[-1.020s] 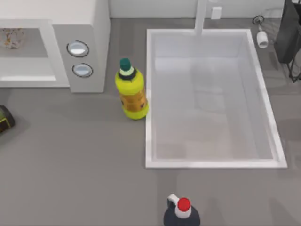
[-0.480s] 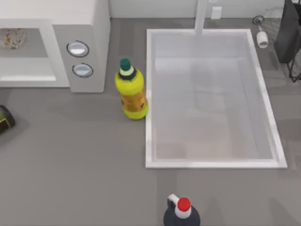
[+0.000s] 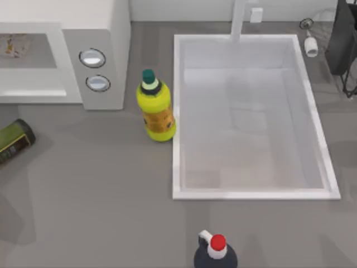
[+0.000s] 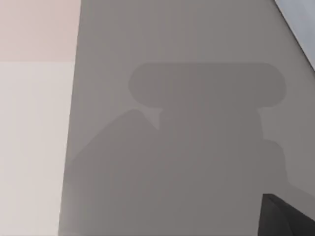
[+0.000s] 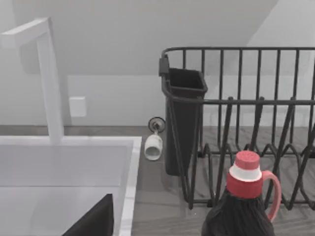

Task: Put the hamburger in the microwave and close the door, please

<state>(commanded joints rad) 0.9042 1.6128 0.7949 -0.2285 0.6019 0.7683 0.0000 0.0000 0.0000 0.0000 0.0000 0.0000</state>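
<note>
One bench [image 3: 100,184] carries everything. Right of the microwave [image 3: 92,33] lies the sink [image 3: 177,111], with a yellow bottle [image 3: 155,109] between them; a dark red-capped bottle [image 3: 215,254] stands in front of the sink. Inside the microwave's cavity sits the hamburger [image 3: 13,44], so I judge only the door is left to close. Just in front of the microwave lies a dark green cylinder [image 3: 15,140]. I cannot tell how either arm's jaws stand. Risk: a door swing could catch that cylinder and stall.
</note>
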